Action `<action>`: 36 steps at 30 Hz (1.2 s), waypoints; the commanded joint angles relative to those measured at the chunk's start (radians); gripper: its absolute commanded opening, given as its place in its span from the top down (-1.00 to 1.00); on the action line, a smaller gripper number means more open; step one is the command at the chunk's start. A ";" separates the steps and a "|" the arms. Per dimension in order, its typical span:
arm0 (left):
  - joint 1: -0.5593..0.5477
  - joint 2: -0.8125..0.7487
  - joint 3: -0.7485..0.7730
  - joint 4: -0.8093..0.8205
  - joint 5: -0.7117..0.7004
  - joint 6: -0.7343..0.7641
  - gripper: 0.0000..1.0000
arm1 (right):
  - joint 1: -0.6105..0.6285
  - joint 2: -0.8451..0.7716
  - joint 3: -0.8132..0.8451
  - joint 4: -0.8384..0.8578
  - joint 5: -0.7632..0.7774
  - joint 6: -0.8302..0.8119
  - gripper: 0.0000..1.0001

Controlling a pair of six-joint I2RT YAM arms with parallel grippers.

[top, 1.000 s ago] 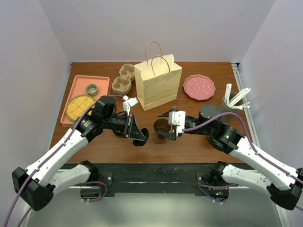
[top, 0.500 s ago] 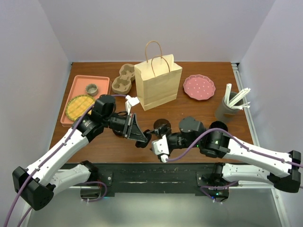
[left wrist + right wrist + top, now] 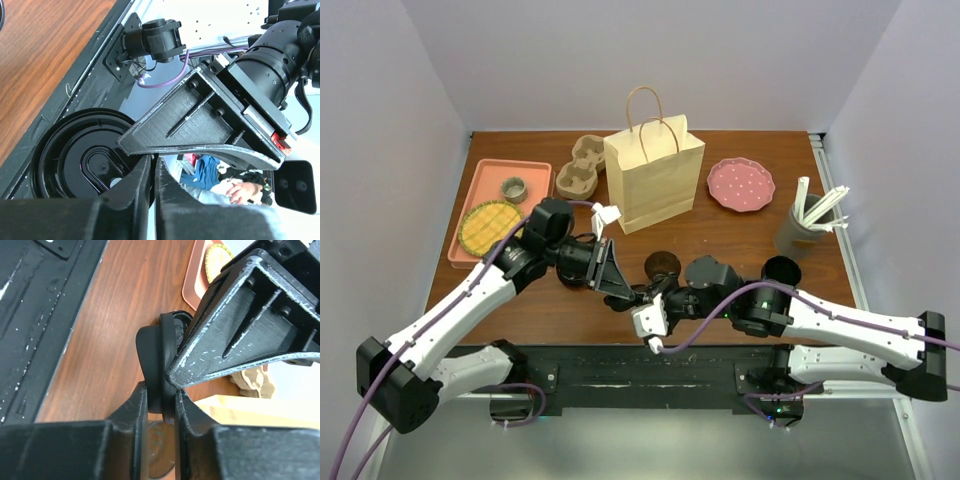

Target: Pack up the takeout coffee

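**Two sets of fingers meeting at one loose lid**

From above we are seeing only a dark knot where the two arms are meeting, near the front edge of the worktop [image 3: 720,235] and in front of the bag [image 3: 655,185]. The lid [image 3: 150,352] itself is hardly showing there. That view is giving us a cup [image 3: 663,264] just behind the knot and a second cup [image 3: 781,270] further right.

The right wrist view is showing the lid edge-on, with the right fingers [image 3: 131,425] pinching its rim between them. The left wrist view is looking straight at the lid's face. There the left fingers [image 3: 131,200] are drawn almost together at the lid's right edge, and we cannot tell whether they are clamping it. Each wrist view is also catching the other arm's finger lying across the lid.
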 commanded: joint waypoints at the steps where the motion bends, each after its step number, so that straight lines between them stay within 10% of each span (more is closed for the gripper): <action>1: -0.002 0.059 0.103 0.023 0.015 -0.030 0.54 | 0.004 -0.051 -0.010 0.082 0.021 0.062 0.99; 7: 0.033 0.258 0.481 -0.259 -0.385 0.160 -0.22 | 0.004 -0.138 -0.003 0.125 -0.033 0.449 0.99; 10: 0.039 0.315 0.698 -0.333 -0.683 0.236 -0.27 | 0.004 -0.176 -0.007 0.166 0.030 0.710 0.96; 14: 0.047 0.219 0.598 -0.119 -0.852 0.388 -0.26 | 0.003 -0.189 0.026 0.084 0.169 0.981 0.92; 21: 0.047 -0.056 0.280 0.092 -0.679 0.575 -0.40 | -0.038 -0.189 0.080 -0.073 0.375 1.206 0.89; 29: 0.047 -0.131 0.036 0.206 -0.330 0.538 -0.44 | -0.432 -0.171 0.045 -0.067 -0.118 1.326 0.83; 36: 0.047 -0.064 -0.024 0.314 -0.237 0.480 -0.44 | -0.480 -0.089 0.071 -0.043 -0.292 1.323 0.84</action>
